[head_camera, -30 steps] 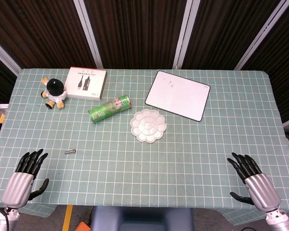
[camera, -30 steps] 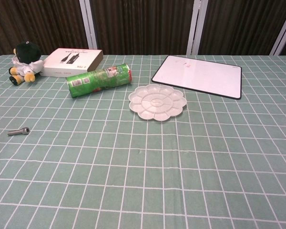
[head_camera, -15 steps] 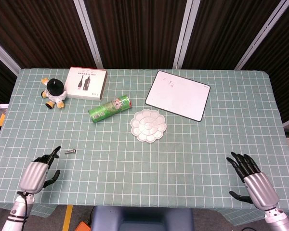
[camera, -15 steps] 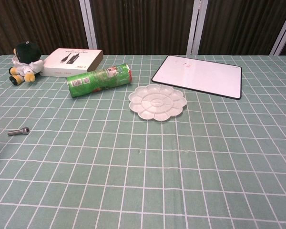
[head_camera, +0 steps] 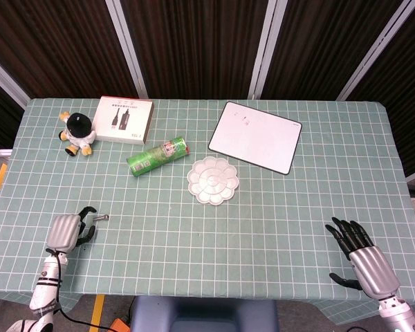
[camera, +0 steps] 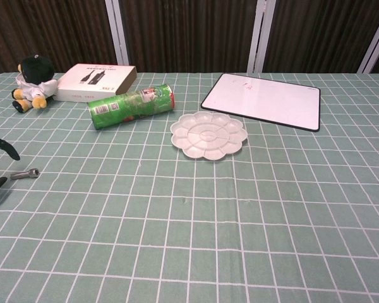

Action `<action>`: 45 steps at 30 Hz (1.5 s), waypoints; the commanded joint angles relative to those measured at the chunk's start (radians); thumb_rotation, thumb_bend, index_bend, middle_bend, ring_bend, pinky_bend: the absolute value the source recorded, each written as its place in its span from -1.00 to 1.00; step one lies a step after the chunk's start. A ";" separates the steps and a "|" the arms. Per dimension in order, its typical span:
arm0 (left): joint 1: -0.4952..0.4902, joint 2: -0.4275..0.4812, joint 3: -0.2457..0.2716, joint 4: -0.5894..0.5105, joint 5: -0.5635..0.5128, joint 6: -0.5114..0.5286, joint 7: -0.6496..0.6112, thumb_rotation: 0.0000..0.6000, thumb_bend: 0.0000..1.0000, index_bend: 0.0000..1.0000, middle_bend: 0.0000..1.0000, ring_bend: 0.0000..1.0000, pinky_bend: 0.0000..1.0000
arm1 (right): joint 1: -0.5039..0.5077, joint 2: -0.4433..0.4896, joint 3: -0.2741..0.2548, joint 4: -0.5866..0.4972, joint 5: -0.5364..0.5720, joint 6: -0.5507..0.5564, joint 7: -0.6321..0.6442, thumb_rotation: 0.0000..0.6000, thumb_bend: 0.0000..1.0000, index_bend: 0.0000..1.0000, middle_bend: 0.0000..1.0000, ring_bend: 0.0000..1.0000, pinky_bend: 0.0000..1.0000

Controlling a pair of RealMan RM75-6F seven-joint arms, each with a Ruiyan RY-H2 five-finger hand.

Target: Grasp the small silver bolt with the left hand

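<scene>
The small silver bolt [head_camera: 101, 218] [camera: 24, 174] lies flat on the green checked tablecloth near the front left. My left hand [head_camera: 68, 230] hovers just left of it, fingers bent toward the bolt and apart, holding nothing; in the chest view only its dark fingertips [camera: 5, 148] show at the left edge beside the bolt. My right hand [head_camera: 363, 256] sits open near the front right corner, fingers spread, far from the bolt; the chest view does not show it.
A green can [head_camera: 157, 156] lies on its side behind the bolt. A white flower-shaped palette [head_camera: 213, 180] sits mid-table, a whiteboard [head_camera: 255, 135] behind it. A white box [head_camera: 125, 119] and a plush toy [head_camera: 78, 133] stand at the back left.
My left hand has moved forward and inward from the front left corner, ending right beside the bolt, and its fingers now curl toward it. The right hand has barely moved.
</scene>
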 commanded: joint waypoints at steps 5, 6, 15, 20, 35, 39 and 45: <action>-0.018 -0.060 -0.005 0.081 -0.004 0.005 -0.022 1.00 -0.17 -0.19 1.00 1.00 1.00 | -0.001 -0.001 0.002 0.000 0.003 0.001 -0.002 1.00 -0.64 -1.00 -1.00 -1.00 -1.00; -0.020 -0.062 -0.004 0.086 -0.006 0.001 -0.021 1.00 -0.17 -0.18 1.00 1.00 1.00 | 0.000 -0.001 0.002 0.000 0.004 0.000 -0.002 1.00 -0.64 -1.00 -1.00 -1.00 -1.00; -0.029 -0.082 -0.002 0.116 -0.022 -0.024 -0.016 1.00 -0.17 -0.15 1.00 1.00 1.00 | 0.002 -0.003 0.004 0.000 0.010 -0.006 -0.003 1.00 -0.64 -1.00 -1.00 -1.00 -1.00; -0.032 -0.091 -0.002 0.131 -0.028 -0.032 -0.021 1.00 -0.17 -0.08 1.00 1.00 1.00 | 0.002 -0.004 0.004 0.000 0.010 -0.008 -0.005 1.00 -0.64 -1.00 -1.00 -1.00 -1.00; -0.045 -0.107 -0.005 0.161 -0.040 -0.054 -0.029 1.00 -0.16 0.02 1.00 1.00 1.00 | 0.003 -0.007 0.006 0.001 0.015 -0.011 -0.009 1.00 -0.64 -1.00 -1.00 -1.00 -1.00; -0.045 -0.102 -0.004 0.154 -0.038 -0.049 -0.029 1.00 -0.16 0.03 1.00 1.00 1.00 | 0.003 -0.007 0.006 0.000 0.015 -0.010 -0.010 1.00 -0.64 -1.00 -1.00 -1.00 -1.00; -0.040 -0.082 -0.009 0.119 -0.035 -0.020 -0.027 1.00 -0.16 0.05 1.00 1.00 1.00 | 0.003 -0.006 0.005 -0.001 0.014 -0.009 -0.010 1.00 -0.64 -1.00 -1.00 -1.00 -1.00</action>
